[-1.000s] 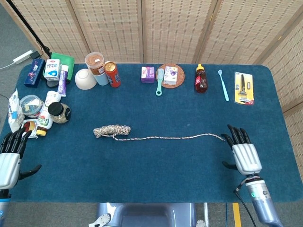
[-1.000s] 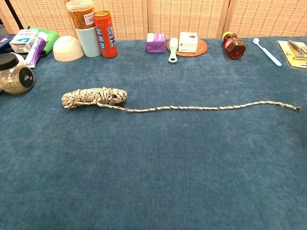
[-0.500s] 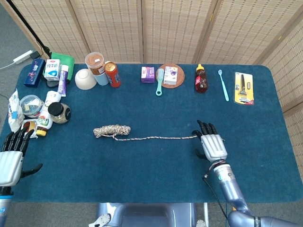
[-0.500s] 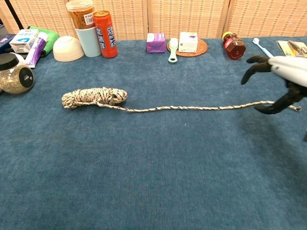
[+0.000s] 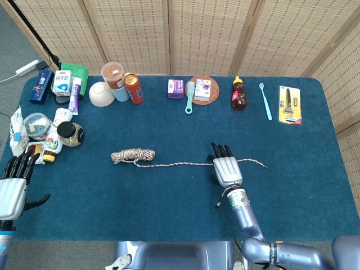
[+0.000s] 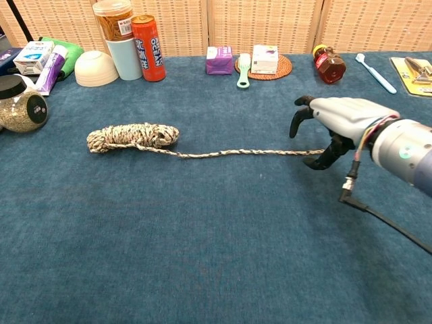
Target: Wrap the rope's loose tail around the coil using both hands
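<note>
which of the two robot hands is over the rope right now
The right hand, hovering above the rope's loose tail mid-table. The left hand sits off at the table's left edge, far from the coil.

red can [image 6: 148, 47], white bowl [image 6: 95, 68] — toothbrush [image 5: 265, 100]
</note>
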### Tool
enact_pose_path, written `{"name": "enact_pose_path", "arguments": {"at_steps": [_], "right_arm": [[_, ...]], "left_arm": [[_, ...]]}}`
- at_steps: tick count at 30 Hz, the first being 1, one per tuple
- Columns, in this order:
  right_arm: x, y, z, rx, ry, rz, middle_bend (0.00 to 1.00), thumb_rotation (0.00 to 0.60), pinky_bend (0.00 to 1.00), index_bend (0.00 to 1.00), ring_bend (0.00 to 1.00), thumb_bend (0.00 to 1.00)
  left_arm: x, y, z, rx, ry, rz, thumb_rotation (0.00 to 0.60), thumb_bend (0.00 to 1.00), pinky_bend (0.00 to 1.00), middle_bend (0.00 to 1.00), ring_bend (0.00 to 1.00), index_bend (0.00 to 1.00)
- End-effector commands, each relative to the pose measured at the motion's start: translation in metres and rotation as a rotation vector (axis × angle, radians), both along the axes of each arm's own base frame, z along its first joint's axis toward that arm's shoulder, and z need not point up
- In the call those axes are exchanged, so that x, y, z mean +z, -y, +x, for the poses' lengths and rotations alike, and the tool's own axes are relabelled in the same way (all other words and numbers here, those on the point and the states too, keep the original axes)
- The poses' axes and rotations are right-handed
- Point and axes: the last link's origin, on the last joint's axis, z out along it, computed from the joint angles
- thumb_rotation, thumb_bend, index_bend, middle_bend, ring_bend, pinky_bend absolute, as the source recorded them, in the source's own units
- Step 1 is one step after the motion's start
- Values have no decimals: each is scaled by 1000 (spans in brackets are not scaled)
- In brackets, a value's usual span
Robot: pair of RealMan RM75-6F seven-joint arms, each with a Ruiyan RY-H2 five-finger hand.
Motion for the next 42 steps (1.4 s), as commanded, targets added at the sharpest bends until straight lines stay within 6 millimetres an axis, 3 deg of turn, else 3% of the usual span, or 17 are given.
{"name": "enact_pose_path", "arguments": {"at_steps": [1, 8, 19, 42], "right_arm": [[-10, 5, 3, -9, -8, 10, 0, 600, 0, 349, 0, 394], [-17, 14, 0, -30, -13, 6, 0, 600, 0, 355, 0, 394], [-10, 29, -5, -28, -41, -30, 0, 600, 0, 396, 0, 395], [-18, 29, -16, -25, -48, -38, 0, 600, 0, 457, 0, 396]], "left_arm": [[0, 0, 0, -1, 3, -1, 600, 67, 0, 0, 0, 0], [1, -1, -2, 9, 4, -6, 600, 68, 0, 0, 0, 0], [-1, -3, -3, 21, 2, -11, 600, 68, 0, 0, 0, 0], [-1, -3, -4, 26, -2, -17, 600, 68, 0, 0, 0, 0]]}}
